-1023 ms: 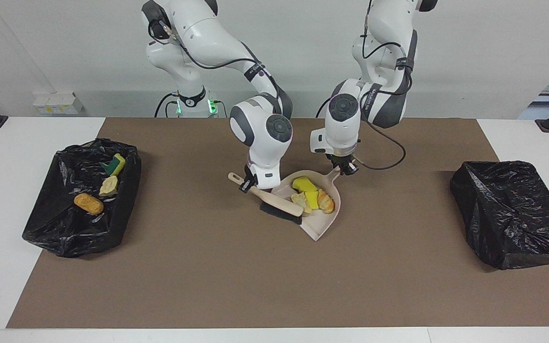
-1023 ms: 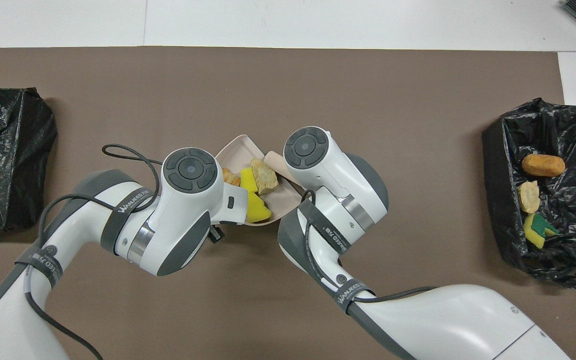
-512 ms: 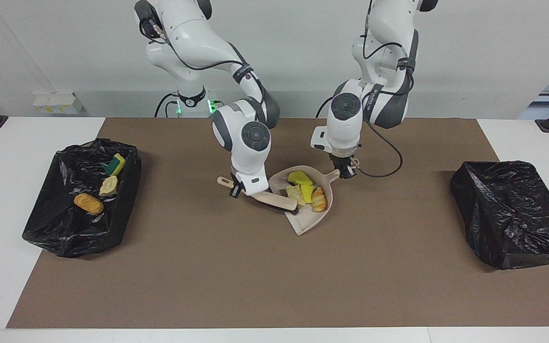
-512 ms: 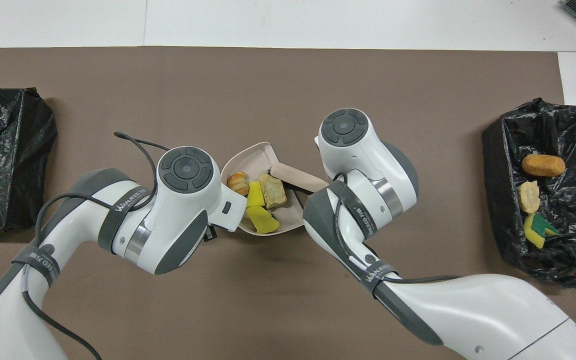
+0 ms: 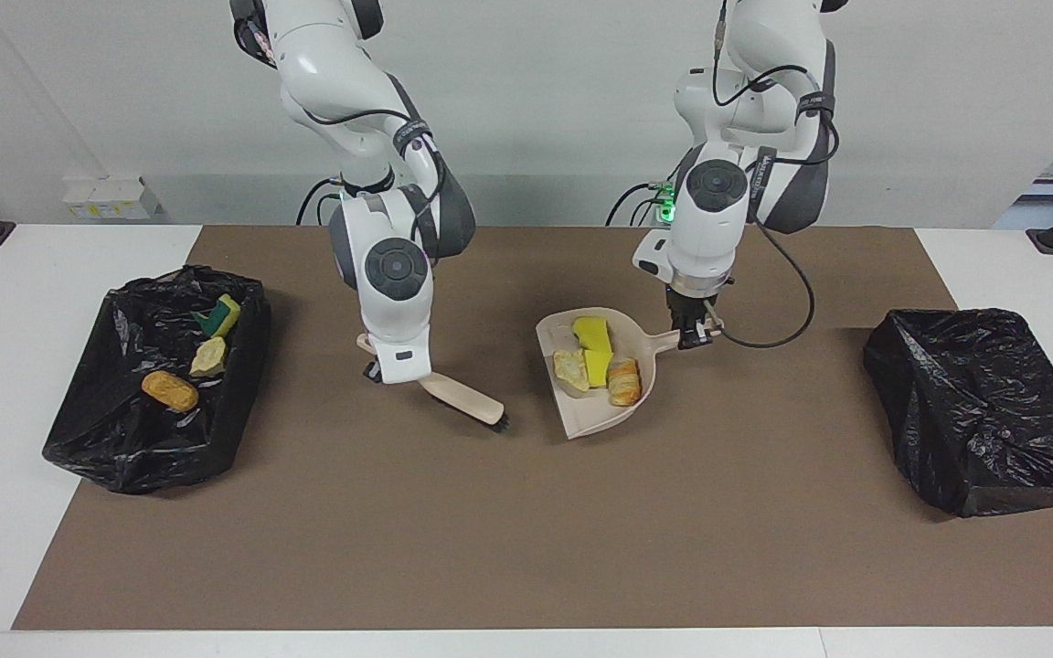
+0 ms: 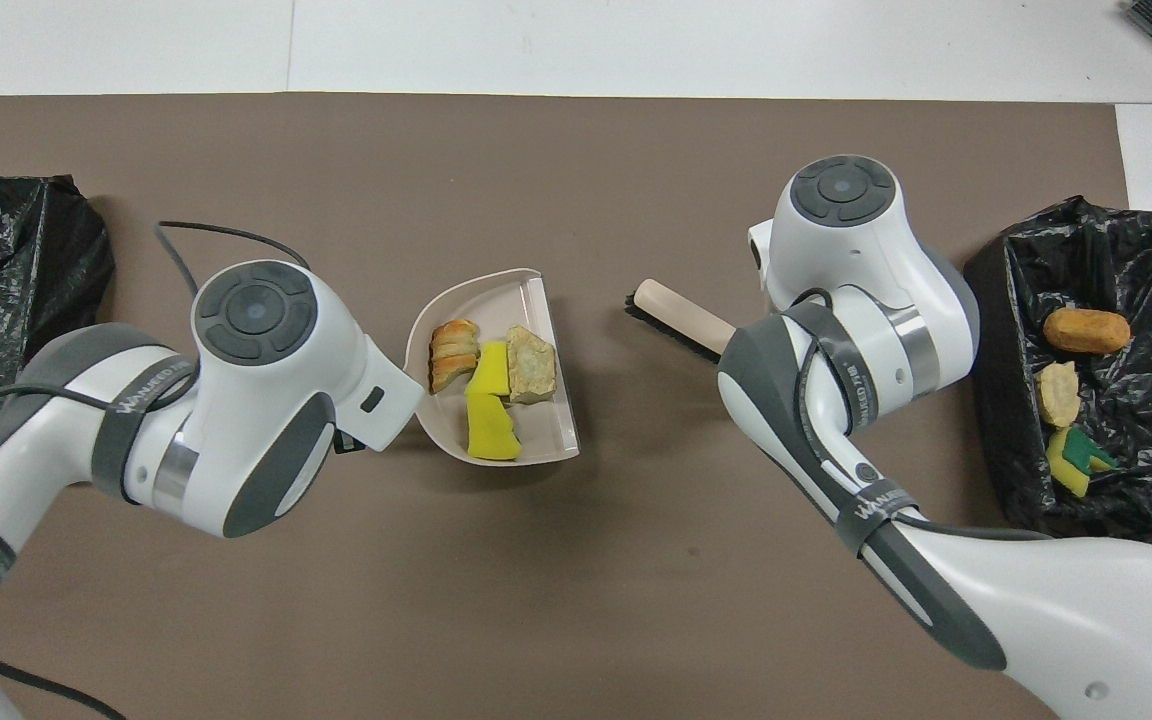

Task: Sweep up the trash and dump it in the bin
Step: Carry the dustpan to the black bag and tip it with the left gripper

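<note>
Brush (image 5: 462,400) apart; trash (image 5: 598,365) beside left claw (image 5: 693,335)

Yellow sponge (image 5: 592,334), bread (image 5: 571,369), pastry (image 5: 623,382) in dustpan (image 5: 592,425), three pieces in bin (image 5: 106,439)

One camera sits high across the table (image 5: 526,548) from me, looking back at my two bases at twelve o'clock in its picture, far enough to take in the whole brown mat (image 5: 526,512) edge to edge. The other hangs high above my own end, looking forward and steeply down, closer in; my arms enter it from six o'clock. Both share the mat's middle and the two black-lined bins (image 6: 1096,380), turned half a circle from each other.
</note>
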Controlling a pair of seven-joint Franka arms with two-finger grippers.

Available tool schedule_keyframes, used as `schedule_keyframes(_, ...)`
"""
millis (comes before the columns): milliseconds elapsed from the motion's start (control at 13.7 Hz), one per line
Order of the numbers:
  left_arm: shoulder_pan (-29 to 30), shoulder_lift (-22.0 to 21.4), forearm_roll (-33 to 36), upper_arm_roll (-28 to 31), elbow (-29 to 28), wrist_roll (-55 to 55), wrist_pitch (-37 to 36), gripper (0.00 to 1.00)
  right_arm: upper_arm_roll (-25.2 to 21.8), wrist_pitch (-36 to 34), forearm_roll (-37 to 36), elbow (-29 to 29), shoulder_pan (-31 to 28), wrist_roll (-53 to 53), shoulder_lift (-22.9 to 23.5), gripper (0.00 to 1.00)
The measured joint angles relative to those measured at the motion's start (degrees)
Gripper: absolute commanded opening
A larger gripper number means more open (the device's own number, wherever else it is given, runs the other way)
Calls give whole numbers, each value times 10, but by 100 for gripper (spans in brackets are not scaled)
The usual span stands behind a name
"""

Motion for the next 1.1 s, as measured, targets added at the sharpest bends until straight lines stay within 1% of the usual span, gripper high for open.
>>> schedule_keyframes(146,30,-17,-1,1,-1,39,0,0,0,-36,4,0,-23,28,-19,0)
schedule_keyframes(292,74,-33,-1,2,-1,107,0,0,0,-89,8,-2,-38,85,-46,0)
schedule_keyframes(439,128,-42,-2,5,2,171,0,0,0,-125,9,-16,-40,176,-76,0)
schedule_keyframes(512,166,-42,-2,6,7,204,1,0,0,-135,9,-32,-42,234,-89,0)
schedule_keyframes(731,276,-30,-2,9,39,307,5,0,0,-131,12,-85,-68,333,-111,0)
schedule_keyframes(877,331,-13,-2,10,71,347,7,0,0,-120,41,-121,-97,355,-124,0)
schedule_keyframes(950,353,-4,-1,10,86,353,9,0,-1,-105,53,-145,-106,357,-136,0)
schedule_keyframes(1096,403,18,0,10,117,380,14,0,1,-58,70,-207,-105,363,-174,0)
